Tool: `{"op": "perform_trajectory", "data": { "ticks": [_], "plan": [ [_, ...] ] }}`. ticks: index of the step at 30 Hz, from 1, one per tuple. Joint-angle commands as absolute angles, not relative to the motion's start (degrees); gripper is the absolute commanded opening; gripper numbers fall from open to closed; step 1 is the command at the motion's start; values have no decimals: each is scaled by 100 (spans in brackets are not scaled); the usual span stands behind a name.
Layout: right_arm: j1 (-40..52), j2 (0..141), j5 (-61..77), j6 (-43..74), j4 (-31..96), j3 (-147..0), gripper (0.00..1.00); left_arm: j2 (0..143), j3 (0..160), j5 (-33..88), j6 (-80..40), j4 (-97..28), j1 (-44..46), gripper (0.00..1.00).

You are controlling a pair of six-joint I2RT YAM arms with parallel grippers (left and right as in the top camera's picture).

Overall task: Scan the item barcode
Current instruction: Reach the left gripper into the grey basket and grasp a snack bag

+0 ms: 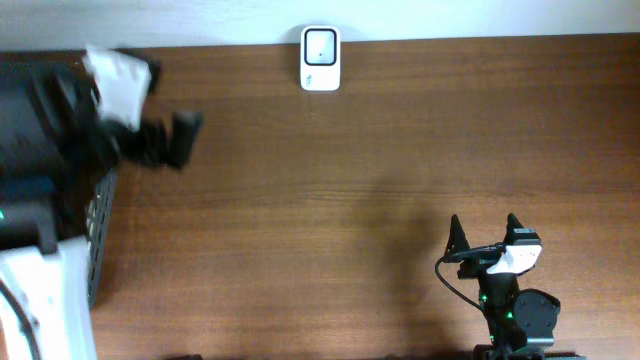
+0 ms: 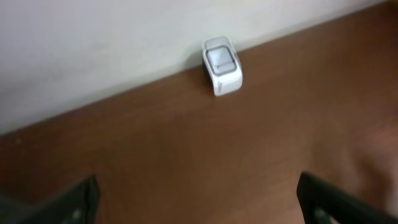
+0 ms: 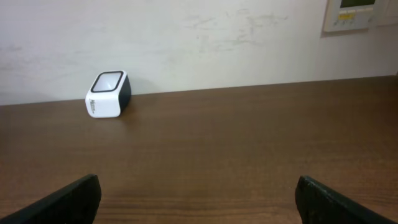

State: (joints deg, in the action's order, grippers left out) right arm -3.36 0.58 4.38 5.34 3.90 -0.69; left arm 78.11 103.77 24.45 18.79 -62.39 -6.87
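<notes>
Brown wooden table [image 1: 350, 180] meets a pale wall, and the white barcode scanner [image 1: 320, 58] sits at its far edge. The left gripper [image 2: 199, 202] and right gripper [image 1: 485, 230] both gape wide, holding nothing. No item shows; it may lie in the black mesh basket [image 1: 100, 230], hidden under the left arm. A blind reach there risks snagging the mesh or grabbing the item barcode-down

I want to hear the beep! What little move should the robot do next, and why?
Probably reach the left gripper toward the black basket beside it, whose contents are hidden, to fetch an item. Its jaws stand open and empty, and nothing lies by the white scanner yet, so there is nothing to scan.
</notes>
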Motion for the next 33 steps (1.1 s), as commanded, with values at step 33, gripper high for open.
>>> {"op": "perform_trajectory", "data": {
  "ticks": [33],
  "plan": [
    [-373, 19, 427, 489, 399, -32, 99, 10919, 8774, 379, 1347, -4696, -4300, 98]
  ]
}}
